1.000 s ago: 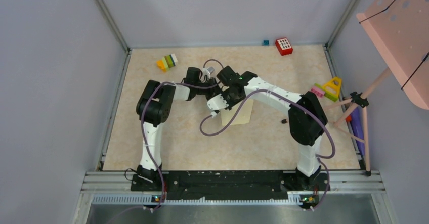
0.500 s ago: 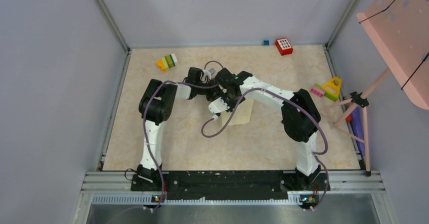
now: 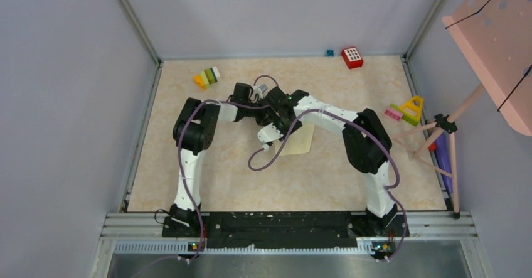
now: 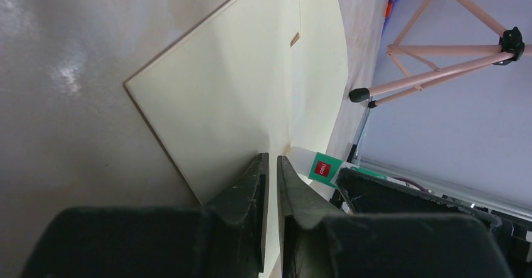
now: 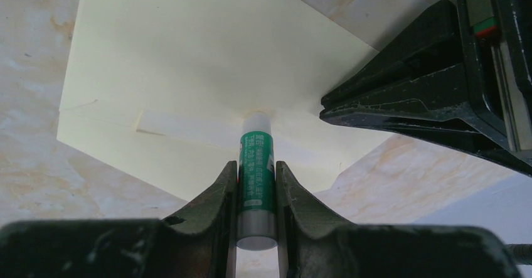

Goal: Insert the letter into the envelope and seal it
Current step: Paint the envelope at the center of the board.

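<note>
The right end effector [image 5: 256, 165] is clenching a green-labelled glue stick [image 5: 256, 190] lengthwise between its fingers, the white tip pointing out past the fingertips and touching the envelope [image 5: 188, 52]; held this way the stick is serving like a pen, so the arm can be drawing adhesive along the paper. The envelope is lying just ahead of that end effector on the marbled surface [image 5: 31, 33], with a fold line running across it close to the tip; the tip seems to be bearing on the flap region, where the seal needs its glue. To the left of the right end effector, the left end effector [image 4: 271, 159] is over the envelope's face, in from the edge, its jaws nearly together with nothing between them; in my judgement it is there to steady the paper, stopping the light sheet from sliding or lifting under the stick's push. In the left wrist view the envelope is spreading away ahead of the fingertips, a small dark mark [image 4: 295, 38] showing far out on its face. Whether the letter is already sitting inside cannot be told; the gluing suggests the sealing step is under way.
</note>
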Controlling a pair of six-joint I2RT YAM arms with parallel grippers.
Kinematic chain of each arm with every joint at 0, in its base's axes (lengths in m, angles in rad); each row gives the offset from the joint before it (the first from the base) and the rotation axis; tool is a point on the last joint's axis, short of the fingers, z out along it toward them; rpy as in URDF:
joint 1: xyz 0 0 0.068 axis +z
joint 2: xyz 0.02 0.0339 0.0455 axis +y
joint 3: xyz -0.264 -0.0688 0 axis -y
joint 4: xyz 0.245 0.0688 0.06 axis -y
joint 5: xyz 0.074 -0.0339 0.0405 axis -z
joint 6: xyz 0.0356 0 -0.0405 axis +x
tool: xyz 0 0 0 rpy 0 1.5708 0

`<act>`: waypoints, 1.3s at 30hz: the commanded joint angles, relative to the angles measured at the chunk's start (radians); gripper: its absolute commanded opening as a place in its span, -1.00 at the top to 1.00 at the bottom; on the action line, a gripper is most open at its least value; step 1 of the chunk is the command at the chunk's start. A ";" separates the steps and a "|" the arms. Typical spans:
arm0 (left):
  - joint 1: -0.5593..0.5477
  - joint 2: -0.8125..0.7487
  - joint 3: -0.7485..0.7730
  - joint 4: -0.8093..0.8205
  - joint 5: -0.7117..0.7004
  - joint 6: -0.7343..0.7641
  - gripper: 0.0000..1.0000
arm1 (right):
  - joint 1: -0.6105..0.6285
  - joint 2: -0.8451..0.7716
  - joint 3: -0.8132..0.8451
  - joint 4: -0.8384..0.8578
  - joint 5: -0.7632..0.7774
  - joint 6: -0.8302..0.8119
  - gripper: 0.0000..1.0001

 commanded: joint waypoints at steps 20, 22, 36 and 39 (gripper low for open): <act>-0.022 0.065 0.096 -0.199 -0.093 0.177 1.00 | -0.011 0.052 0.059 0.108 0.053 -0.038 1.00; -0.026 0.067 0.113 -0.241 -0.100 0.198 1.00 | -0.013 0.058 0.062 0.119 0.060 -0.042 1.00; -0.033 0.071 0.139 -0.284 -0.105 0.224 1.00 | -0.033 0.060 0.073 0.104 0.063 -0.051 1.00; -0.032 0.076 0.139 -0.276 -0.099 0.217 1.00 | -0.035 0.034 0.050 0.062 0.045 -0.059 1.00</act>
